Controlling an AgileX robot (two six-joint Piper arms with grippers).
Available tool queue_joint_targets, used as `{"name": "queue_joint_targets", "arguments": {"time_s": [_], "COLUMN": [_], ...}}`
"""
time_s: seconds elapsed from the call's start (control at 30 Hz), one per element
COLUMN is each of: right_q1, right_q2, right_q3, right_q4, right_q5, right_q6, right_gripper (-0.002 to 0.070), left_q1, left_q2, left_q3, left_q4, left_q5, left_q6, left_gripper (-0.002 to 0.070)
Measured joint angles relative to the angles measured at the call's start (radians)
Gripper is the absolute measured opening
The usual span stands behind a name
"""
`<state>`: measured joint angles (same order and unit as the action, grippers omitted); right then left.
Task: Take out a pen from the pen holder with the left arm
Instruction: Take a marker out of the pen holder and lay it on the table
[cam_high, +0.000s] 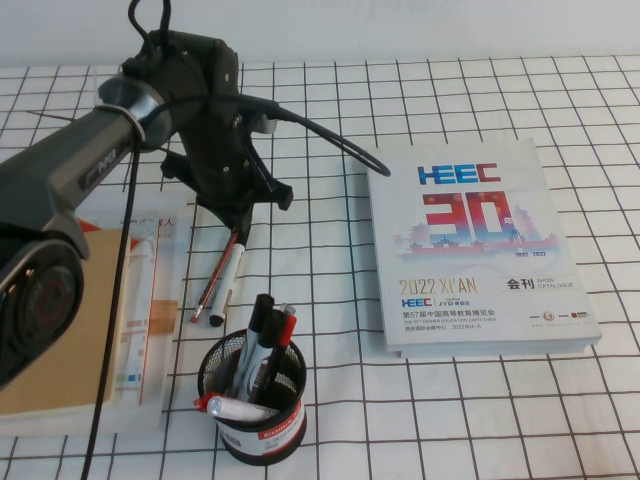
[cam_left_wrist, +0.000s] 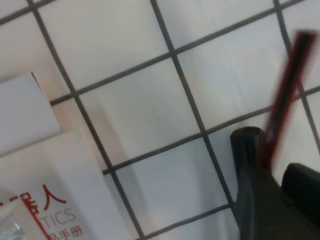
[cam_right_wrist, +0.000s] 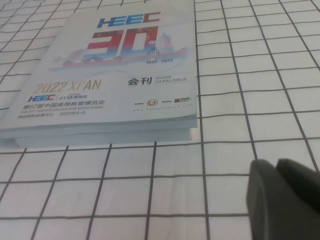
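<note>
A black mesh pen holder (cam_high: 252, 400) stands near the table's front with several pens (cam_high: 266, 330) in it. My left gripper (cam_high: 236, 222) hangs behind it, just above the table. A thin red pen (cam_high: 212, 282) slants from the gripper's tips, its free end raised off the table. In the left wrist view the red pen (cam_left_wrist: 285, 95) runs up from between the fingers (cam_left_wrist: 247, 145) of the left gripper (cam_left_wrist: 272, 160); the jaws stand slightly apart, with a gap beside the pen. My right gripper (cam_right_wrist: 275, 167) is shut, low over bare table.
A white marker with a black cap (cam_high: 229, 280) lies beside the red pen. A blue-white catalogue (cam_high: 475, 245) lies to the right, and in the right wrist view the catalogue (cam_right_wrist: 110, 75) lies ahead. Stacked booklets (cam_high: 90, 320) lie at the left edge. A black cable (cam_high: 320, 135) arcs over the table.
</note>
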<state>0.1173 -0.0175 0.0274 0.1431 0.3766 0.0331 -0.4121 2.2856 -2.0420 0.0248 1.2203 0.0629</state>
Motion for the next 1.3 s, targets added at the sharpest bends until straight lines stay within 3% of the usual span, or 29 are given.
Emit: {"name": "queue_joint_targets", "arguments": {"time_s": [0.2,0.43,0.53,0.73,1.03,1.3], "right_q1": [0.0,0.0,0.0,0.0,0.0,0.0], "right_q2": [0.0,0.0,0.0,0.0,0.0,0.0], "right_q3": [0.0,0.0,0.0,0.0,0.0,0.0], "right_q4": [0.0,0.0,0.0,0.0,0.0,0.0], "right_q5": [0.0,0.0,0.0,0.0,0.0,0.0], "right_q6": [0.0,0.0,0.0,0.0,0.0,0.0], "right_gripper": [-0.0015,-0.0015,-0.0015,-0.0015,-0.0015,-0.0015], "left_q1": [0.005,0.006,0.006,0.007,0.005,0.005], "left_q2": [0.0,-0.019,-0.073,-0.25,-0.508,-0.759], "left_q3": [0.0,0.0,0.0,0.0,0.022,0.259], "left_q4": [-0.007,-0.006,-0.008,-0.014,-0.025,-0.025], "left_q5": [-0.009,0.005,0.009,0.015,0.024,-0.108], "left_q6": [0.008,0.008,0.008,0.008,0.008,-0.004], "left_gripper": [0.021,0.0246,0.0219,0.0029,-0.0001,-0.0002]}}
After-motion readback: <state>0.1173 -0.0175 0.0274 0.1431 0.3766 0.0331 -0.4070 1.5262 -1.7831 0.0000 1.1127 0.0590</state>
